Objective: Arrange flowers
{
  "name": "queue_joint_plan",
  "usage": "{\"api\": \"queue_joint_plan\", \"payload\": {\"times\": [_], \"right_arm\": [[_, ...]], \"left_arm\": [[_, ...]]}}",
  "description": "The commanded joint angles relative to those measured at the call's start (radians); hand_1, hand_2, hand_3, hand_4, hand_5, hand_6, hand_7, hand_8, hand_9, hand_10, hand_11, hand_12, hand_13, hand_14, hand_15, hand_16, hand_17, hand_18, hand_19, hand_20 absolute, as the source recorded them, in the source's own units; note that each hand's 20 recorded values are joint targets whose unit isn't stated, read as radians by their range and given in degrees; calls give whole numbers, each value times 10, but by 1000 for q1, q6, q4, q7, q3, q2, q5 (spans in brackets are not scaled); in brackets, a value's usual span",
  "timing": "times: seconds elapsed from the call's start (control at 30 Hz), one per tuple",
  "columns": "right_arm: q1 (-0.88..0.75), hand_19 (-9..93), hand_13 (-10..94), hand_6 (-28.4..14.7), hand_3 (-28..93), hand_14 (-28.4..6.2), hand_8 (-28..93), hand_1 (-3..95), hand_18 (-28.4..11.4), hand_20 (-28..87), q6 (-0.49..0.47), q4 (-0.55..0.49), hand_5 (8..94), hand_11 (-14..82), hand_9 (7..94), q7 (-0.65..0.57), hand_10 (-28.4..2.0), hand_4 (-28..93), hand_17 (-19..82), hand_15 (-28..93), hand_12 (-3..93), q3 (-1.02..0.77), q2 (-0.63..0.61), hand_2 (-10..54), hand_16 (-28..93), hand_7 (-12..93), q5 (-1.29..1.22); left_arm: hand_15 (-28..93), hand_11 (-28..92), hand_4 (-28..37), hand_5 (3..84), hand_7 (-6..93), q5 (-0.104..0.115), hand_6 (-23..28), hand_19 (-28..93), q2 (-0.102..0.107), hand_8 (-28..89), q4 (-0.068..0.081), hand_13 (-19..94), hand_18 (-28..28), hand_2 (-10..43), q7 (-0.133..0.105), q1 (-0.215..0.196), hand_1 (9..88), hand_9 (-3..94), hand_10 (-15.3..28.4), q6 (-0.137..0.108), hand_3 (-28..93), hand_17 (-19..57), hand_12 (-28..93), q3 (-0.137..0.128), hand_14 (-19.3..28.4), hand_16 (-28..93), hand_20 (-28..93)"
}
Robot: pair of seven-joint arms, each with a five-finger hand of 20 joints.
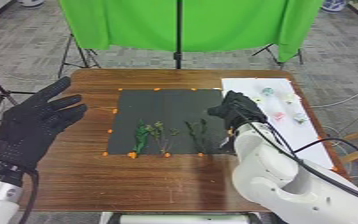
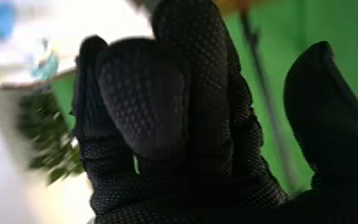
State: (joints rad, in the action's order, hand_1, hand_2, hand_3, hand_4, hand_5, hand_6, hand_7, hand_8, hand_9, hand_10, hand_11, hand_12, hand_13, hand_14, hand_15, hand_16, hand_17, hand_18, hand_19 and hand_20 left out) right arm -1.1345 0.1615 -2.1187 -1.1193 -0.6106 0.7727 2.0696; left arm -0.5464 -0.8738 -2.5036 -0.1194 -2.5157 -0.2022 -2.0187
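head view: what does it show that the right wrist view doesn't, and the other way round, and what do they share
Head view: the left hand, the stems laid near the close edge of a dark mat, and the wooden table.

Right wrist view: a blurred clump of green leaves.

Both: the right hand, small blooms on a white sheet, the green cloth and a dark pole in front of it.

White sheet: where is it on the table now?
In the head view, the white sheet lies on the right side of the table, right of the dark mat, partly covered by the right arm.
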Motion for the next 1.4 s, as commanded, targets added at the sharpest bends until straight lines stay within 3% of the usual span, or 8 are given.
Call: {"api": "queue_joint_plan", "payload": {"times": [0.03,0.17,0.53,0.67,0.77,0.93,1.2,1.4], "right_arm": [[-55,873,846,-59,710,-117,-103,301,-265,-91,-28,53,623,222,859,-15,-170,-203,383,571,158,-98,-95,-4,164,92,-19],[-53,871,836,-50,713,-122,-103,301,-267,-101,-53,96,553,210,834,-21,-182,-205,377,559,152,-98,-116,-13,158,84,-48],[57,854,828,-37,720,-121,-107,310,-263,-103,-102,228,495,201,809,-33,-183,-215,339,544,144,27,-128,-40,148,98,-102],[108,851,829,-24,723,-116,-110,347,-258,-101,-85,279,484,195,796,-39,-184,-226,341,533,140,101,-125,-83,147,106,-73],[148,842,829,-10,732,-109,-119,399,-252,-95,5,309,545,191,793,-47,-177,-244,349,519,139,191,-136,-95,149,119,3],[160,849,904,13,655,-58,28,569,-194,-80,95,323,851,83,927,-48,-81,-282,421,430,259,257,-144,-95,200,160,67],[215,867,930,10,665,-34,48,585,-176,-71,182,241,890,143,937,-24,-70,-283,430,441,259,303,-137,-95,218,168,138],[355,875,929,8,675,-34,55,582,-175,-65,217,188,893,150,937,116,-71,-283,422,447,258,402,-29,-95,224,164,61]], "left_arm": [[503,283,-249,309,157,0,78,596,-10,-105,-22,204,275,87,13,-2,235,285,216,-12,753,-99,112,9,284,-93,149],[503,283,-248,309,157,3,78,597,-8,-105,-22,205,275,87,7,-5,235,285,216,-11,754,-99,112,10,284,-93,149],[502,282,-249,309,157,0,78,597,1,-105,-9,204,275,86,8,28,235,284,216,-3,754,-99,112,35,284,-93,149],[502,283,-249,309,158,1,78,597,2,-105,-10,204,274,86,2,26,235,285,216,4,755,-99,113,35,284,-93,148],[503,284,-250,309,158,1,78,597,4,-106,-4,204,274,85,7,36,234,285,217,12,756,-99,113,39,284,-93,148],[503,284,-250,309,158,0,78,597,-1,-106,-6,204,273,85,14,36,234,285,217,17,756,-99,112,39,283,-93,149],[502,285,-249,310,157,-6,78,596,1,-106,-13,205,274,85,24,42,234,285,217,39,755,-99,113,23,284,-93,149],[502,285,-249,310,158,-3,78,596,13,-106,-12,205,274,84,7,48,233,285,217,36,756,-99,112,18,284,-93,149]]}}
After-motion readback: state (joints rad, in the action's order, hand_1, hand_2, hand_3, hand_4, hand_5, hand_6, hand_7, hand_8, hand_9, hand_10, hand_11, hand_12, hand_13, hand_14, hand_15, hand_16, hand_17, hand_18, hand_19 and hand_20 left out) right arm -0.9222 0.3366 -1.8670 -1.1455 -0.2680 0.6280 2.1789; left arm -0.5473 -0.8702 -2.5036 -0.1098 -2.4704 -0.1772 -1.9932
